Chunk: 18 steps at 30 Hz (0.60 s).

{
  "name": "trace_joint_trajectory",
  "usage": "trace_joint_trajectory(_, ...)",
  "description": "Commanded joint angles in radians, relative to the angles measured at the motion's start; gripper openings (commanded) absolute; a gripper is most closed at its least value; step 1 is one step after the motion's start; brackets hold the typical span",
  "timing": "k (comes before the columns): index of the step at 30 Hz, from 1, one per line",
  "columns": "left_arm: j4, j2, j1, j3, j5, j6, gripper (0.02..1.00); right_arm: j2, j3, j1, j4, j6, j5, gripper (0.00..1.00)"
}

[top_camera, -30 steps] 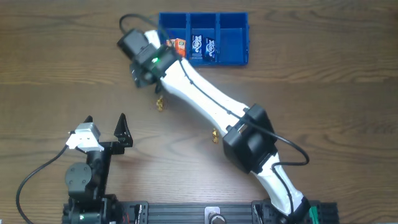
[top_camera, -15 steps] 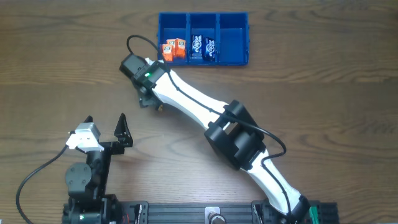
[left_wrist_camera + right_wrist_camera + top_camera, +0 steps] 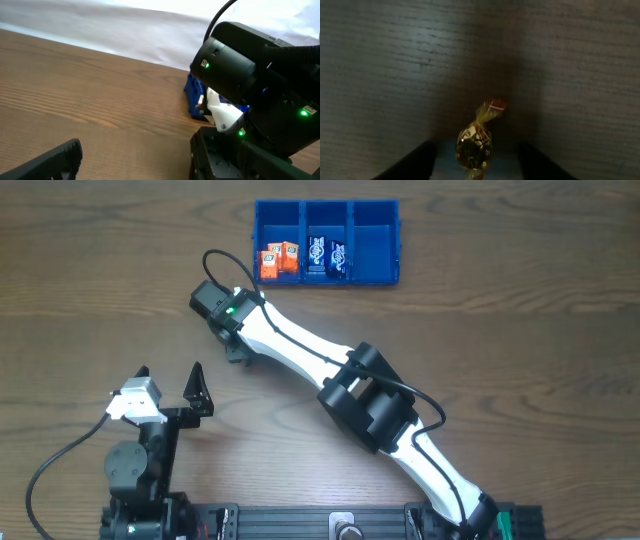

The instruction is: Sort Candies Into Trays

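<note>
A gold-wrapped candy (image 3: 474, 148) lies on the wooden table, directly between the fingers of my right gripper (image 3: 476, 159). That gripper is open and low over the candy, with a gap on each side. From above, the right gripper (image 3: 236, 350) sits left of centre, below the blue tray (image 3: 375, 268). In the tray's left compartment are orange candies (image 3: 279, 261), and in the middle one dark blue candies (image 3: 327, 258). My left gripper (image 3: 170, 383) stands open near its base with nothing in it.
The right arm (image 3: 310, 360) stretches diagonally across the table's middle, its elbow (image 3: 368, 398) raised. In the left wrist view the right arm (image 3: 250, 100) stands close in front and hides part of the blue tray (image 3: 192, 97).
The right gripper has moved from beside the tray down, lowering over the gold candy. Its elbow swung left and now covers a second gold candy. The left arm stayed still.
</note>
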<state>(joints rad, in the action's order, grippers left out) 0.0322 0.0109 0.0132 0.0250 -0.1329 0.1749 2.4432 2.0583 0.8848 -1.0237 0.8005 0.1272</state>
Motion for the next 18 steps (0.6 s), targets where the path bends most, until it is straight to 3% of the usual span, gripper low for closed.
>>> trace_joint_trajectory(1, 0.032, -0.006, 0.006, -0.020, -0.021, -0.018, 0.998, 0.007, -0.004, -0.007, 0.008, 0.011, 0.006, 0.395)
trace_joint_trajectory(5, 0.032, -0.006, 0.006, -0.020, -0.021, -0.018, 0.998, 0.007, -0.004, -0.010, 0.015, 0.014, 0.011, 0.259)
trace_joint_trajectory(18, 0.032, -0.006, 0.006, -0.020, -0.021, -0.018, 0.998, 0.007, -0.004, -0.010, 0.026, 0.014, 0.014, 0.191)
